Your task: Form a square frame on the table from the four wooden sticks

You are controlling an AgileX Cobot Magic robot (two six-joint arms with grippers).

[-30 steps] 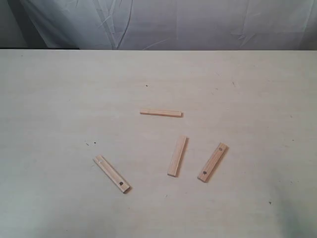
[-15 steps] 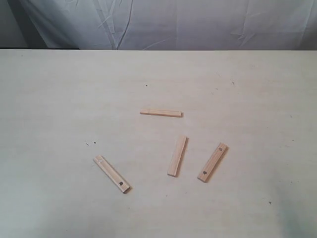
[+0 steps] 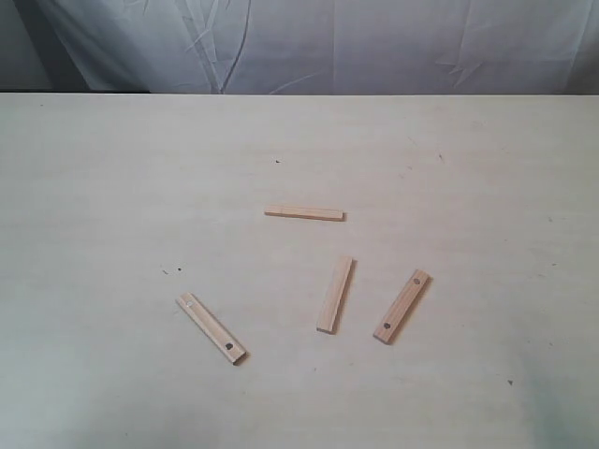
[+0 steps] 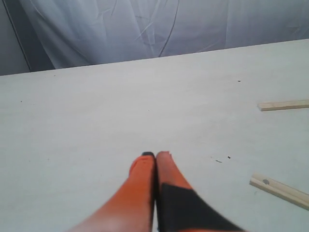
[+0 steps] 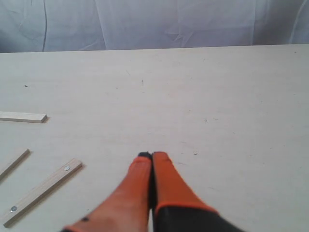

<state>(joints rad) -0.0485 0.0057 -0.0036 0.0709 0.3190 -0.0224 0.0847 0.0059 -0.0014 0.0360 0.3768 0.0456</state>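
Observation:
Four wooden sticks lie apart on the table (image 3: 112,187), forming no square frame. One stick (image 3: 304,213) lies level at the middle. A second stick (image 3: 211,327) slants at the lower left. A third stick (image 3: 335,294) and a fourth stick (image 3: 402,306) stand nearly upright in the picture to the right. Neither arm shows in the exterior view. My left gripper (image 4: 155,154) is shut and empty over bare table, with two sticks (image 4: 284,105) (image 4: 280,190) off to one side. My right gripper (image 5: 151,155) is shut and empty too, a holed stick (image 5: 41,191) lying beside it.
A creased white cloth (image 3: 309,45) hangs behind the table's far edge. A few tiny dark specks (image 3: 277,161) dot the tabletop. The right wrist view also catches the level stick (image 5: 22,117) and the end of another stick (image 5: 13,162).

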